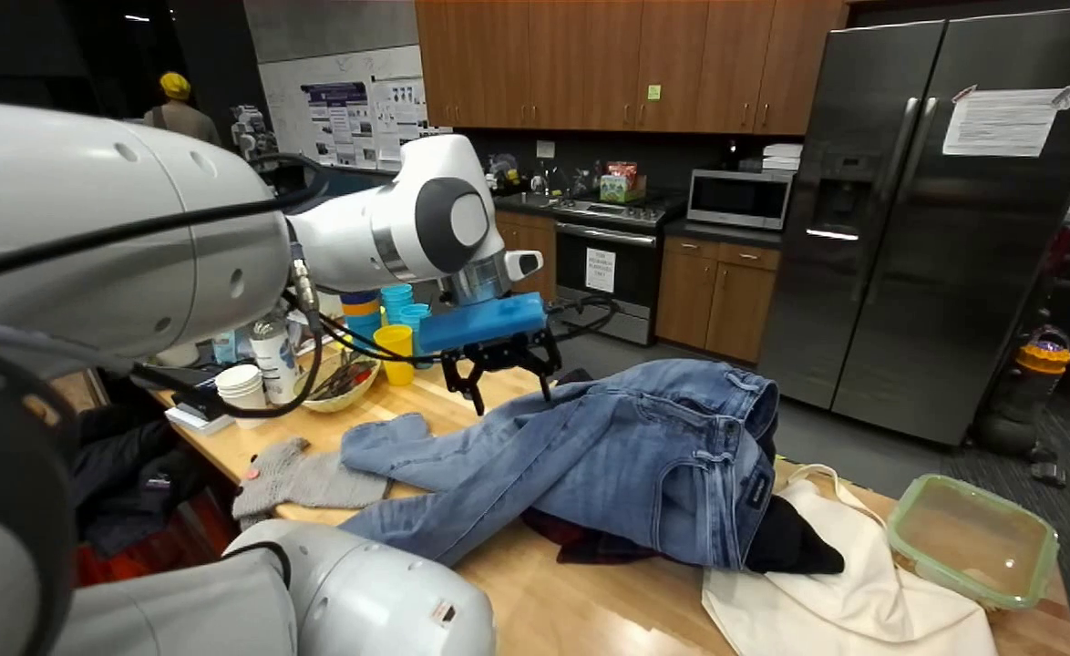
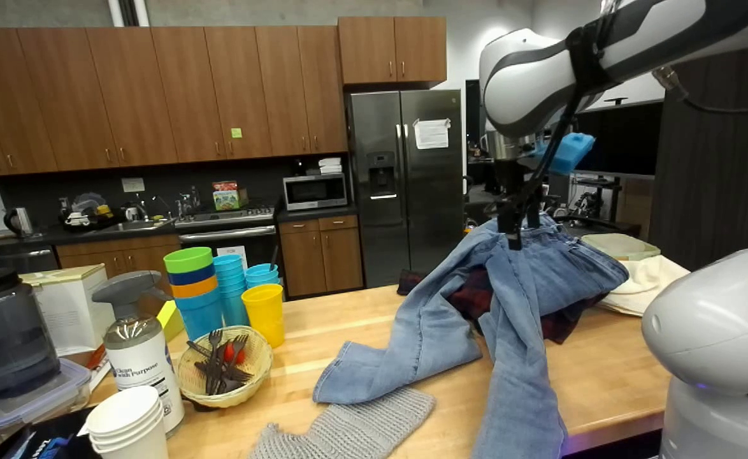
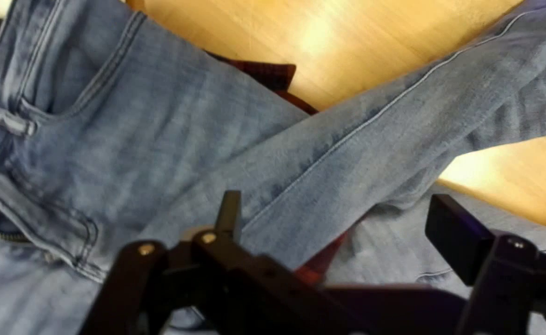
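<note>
Two black fingers (image 3: 456, 239) of the gripper (image 3: 336, 197) stand spread wide, a broad gap between them, over a pair of blue jeans (image 3: 170, 116); whether the tips touch the denim, I cannot tell. The jeans lie on a wooden table (image 1: 581, 610), and dark red plaid cloth (image 3: 319, 260) shows beneath them. At the waist, black cloth (image 1: 790, 539) sticks out onto a cream bag (image 1: 827, 592), with a green-rimmed container (image 1: 977, 538) just beside the bag. One cuff overlaps a grey knit piece (image 2: 355, 427). Farther along the table come a wicker basket (image 2: 260, 373) of dark forks (image 2: 215, 360), a yellow cup (image 2: 266, 319) and stacked blue cups (image 2: 232, 309). Beyond the table stand a stove (image 1: 635, 273), a microwave (image 1: 737, 199) and a steel refrigerator (image 1: 863, 255), with wooden cabinets (image 1: 581, 64) above the stove.
</note>
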{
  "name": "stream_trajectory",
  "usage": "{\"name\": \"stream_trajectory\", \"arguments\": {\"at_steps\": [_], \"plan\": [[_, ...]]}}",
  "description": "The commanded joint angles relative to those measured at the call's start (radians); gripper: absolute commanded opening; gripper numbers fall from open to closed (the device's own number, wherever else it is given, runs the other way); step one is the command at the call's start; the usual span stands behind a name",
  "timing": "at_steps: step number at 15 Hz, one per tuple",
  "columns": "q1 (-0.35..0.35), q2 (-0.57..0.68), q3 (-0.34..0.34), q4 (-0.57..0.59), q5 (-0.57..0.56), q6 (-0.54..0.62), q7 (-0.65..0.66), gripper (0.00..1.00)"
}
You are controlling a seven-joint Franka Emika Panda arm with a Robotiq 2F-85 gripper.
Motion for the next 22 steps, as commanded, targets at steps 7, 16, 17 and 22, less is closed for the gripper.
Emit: {"name": "stream_trajectory", "arguments": {"at_steps": [7,16,17,22], "plan": [[0.178,0.137,0.012,0.118,-0.013,0.079,-0.283,1.0],[0.248,0.253,0.036,0.149,-0.029,0.112,-0.666,1.0],[0.25,0.261,0.045,0.151,-0.034,0.106,-0.706,1.0],[0.229,0.272,0.098,0.144,-0.084,0.111,-0.707,1.0]]}}
